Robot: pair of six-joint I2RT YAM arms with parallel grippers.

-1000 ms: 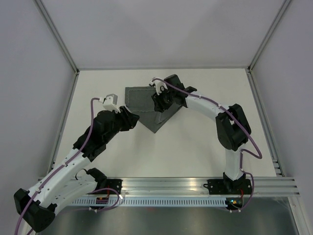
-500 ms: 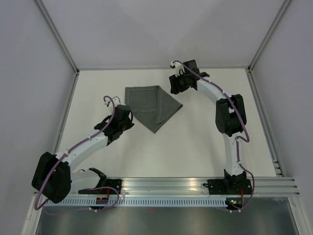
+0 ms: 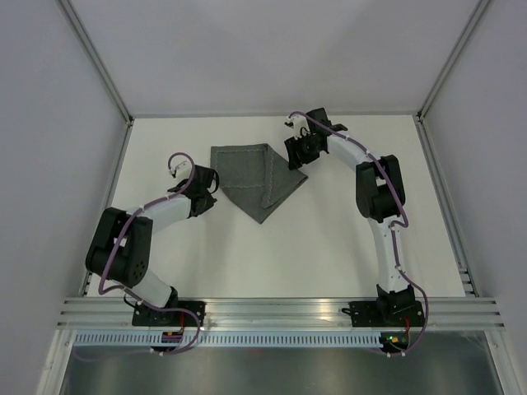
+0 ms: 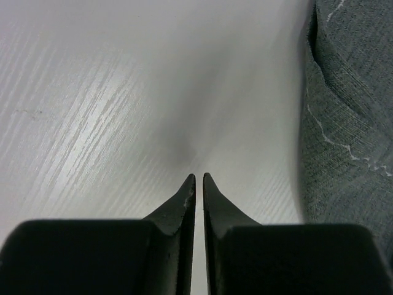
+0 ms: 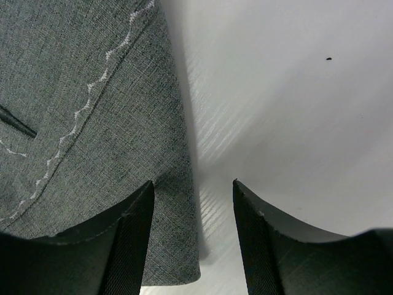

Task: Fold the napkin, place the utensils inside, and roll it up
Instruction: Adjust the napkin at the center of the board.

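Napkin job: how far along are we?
Done: the napkin lies folded over on itself on the table. In hand: nothing is gripped. The left arm has its jaws shut and empty beside the cloth, and the right arm has its jaws open over the cloth's right edge. Left: placing utensils (none in view), then rolling.

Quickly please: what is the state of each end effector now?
Left end effector: closed, holding nothing.
Right end effector: open, empty, over the napkin edge.
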